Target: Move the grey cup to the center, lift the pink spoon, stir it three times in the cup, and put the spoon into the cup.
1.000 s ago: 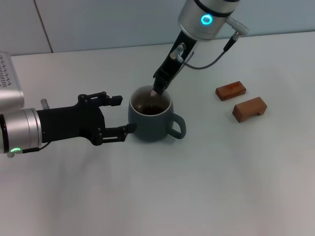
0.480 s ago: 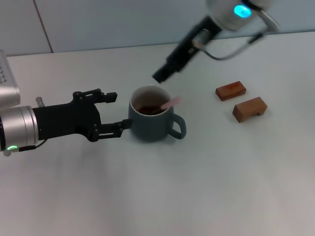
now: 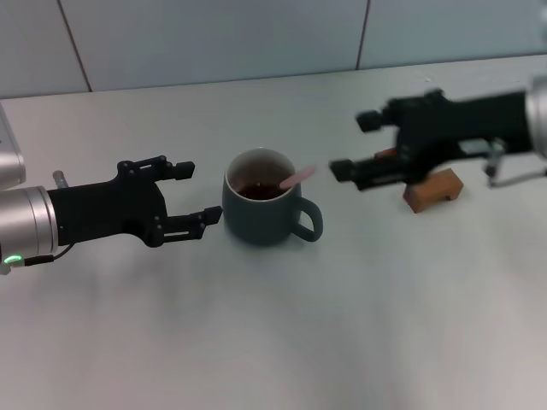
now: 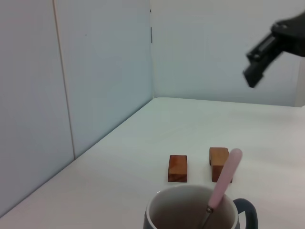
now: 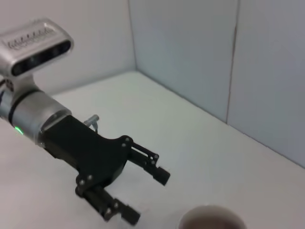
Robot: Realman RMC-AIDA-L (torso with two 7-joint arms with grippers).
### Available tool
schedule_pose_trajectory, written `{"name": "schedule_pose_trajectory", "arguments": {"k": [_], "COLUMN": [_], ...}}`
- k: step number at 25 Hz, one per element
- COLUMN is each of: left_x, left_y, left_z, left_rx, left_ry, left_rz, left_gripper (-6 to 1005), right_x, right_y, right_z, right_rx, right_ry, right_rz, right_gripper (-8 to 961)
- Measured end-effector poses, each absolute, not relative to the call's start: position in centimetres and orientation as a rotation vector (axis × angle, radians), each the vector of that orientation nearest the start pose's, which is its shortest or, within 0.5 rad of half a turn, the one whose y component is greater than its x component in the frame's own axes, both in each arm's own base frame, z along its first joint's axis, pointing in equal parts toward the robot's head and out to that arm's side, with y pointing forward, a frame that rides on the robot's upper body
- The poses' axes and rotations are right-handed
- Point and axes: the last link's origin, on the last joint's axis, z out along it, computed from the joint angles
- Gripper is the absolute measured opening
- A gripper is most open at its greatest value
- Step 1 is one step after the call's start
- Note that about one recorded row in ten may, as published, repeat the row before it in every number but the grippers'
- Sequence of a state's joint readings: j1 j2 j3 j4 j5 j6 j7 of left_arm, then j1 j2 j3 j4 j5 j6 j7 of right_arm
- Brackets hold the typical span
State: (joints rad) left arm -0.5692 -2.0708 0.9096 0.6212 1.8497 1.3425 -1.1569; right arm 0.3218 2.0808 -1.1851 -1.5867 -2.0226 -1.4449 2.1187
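Note:
The grey cup (image 3: 261, 213) stands upright at the table's middle with dark liquid in it. The pink spoon (image 3: 297, 178) stands in the cup, its pink handle leaning over the rim on the handle side. My left gripper (image 3: 198, 192) is open and empty just left of the cup, not touching it. My right gripper (image 3: 352, 145) is open and empty, a little right of the cup and apart from the spoon. The left wrist view shows the cup (image 4: 157, 214), the spoon (image 4: 226, 179) and the right gripper (image 4: 262, 52) farther off. The right wrist view shows the left gripper (image 5: 147, 198) and the cup's rim (image 5: 209, 220).
A brown wooden block (image 3: 434, 190) lies right of the cup, under my right arm; a second one is mostly hidden behind the right gripper. Both blocks (image 4: 177, 168) (image 4: 219, 162) show in the left wrist view. The table is white, with a wall behind.
My right gripper has let go of the spoon, lifted off the cup and swung right. The spoon now leans in the cup. My left gripper has drawn back slightly to the left.

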Motion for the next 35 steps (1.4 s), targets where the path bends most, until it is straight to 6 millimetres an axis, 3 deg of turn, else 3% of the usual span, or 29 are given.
{"name": "schedule_pose_trajectory", "arguments": {"k": [1,6,11,35], "left_x": [-24.4,-24.2,-24.1,-24.1], "left_y": [35.8,36.0,36.0,35.6], "left_z": [-2.2,-2.2,-2.3,-2.7], "left_rx": [-2.711,-2.716,-2.718,-2.739], "left_ry": [-0.263,-0.263,-0.274,-0.29], "left_rz": [-0.552,-0.551,-0.555,-0.552], "left_gripper": [792,793,792,793], "right_x": [17.7,20.3,21.4,21.7], "right_y": [32.4,32.2,32.1,31.9], "right_z": [5.9,5.4,4.8,4.7], "right_rx": [-2.651,-2.658,-2.669,-2.664], "right_ry": [0.564,0.623,0.635,0.642], "right_rz": [0.346,0.344,0.357,0.36], "right_gripper": [824,824,824,824]}}
